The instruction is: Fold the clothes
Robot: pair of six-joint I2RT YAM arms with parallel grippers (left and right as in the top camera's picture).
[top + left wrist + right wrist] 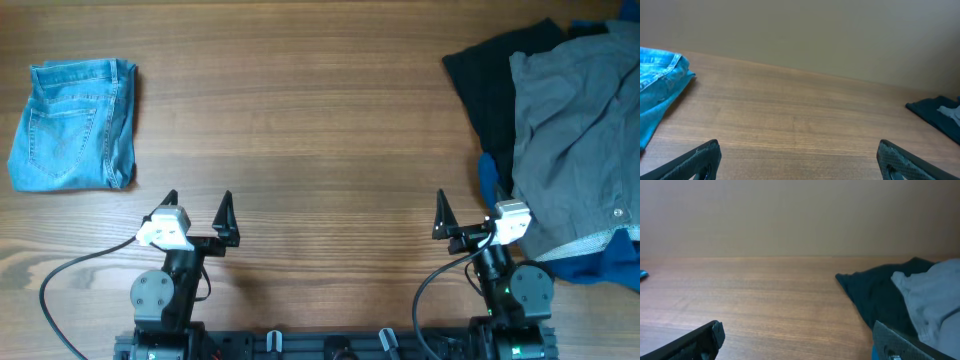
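Note:
The grey woven shorts lie crumpled at the table's right edge, on top of a pile; they also show at the right of the right wrist view. My left gripper is open and empty near the front edge, left of centre; its fingers show in the left wrist view. My right gripper is open and empty at the front right, its right finger close beside the pile; its fingers show in the right wrist view.
A folded light-blue denim garment lies at the far left, also in the left wrist view. A black garment and a blue cloth lie under the grey shorts. Bare wooden table lies between.

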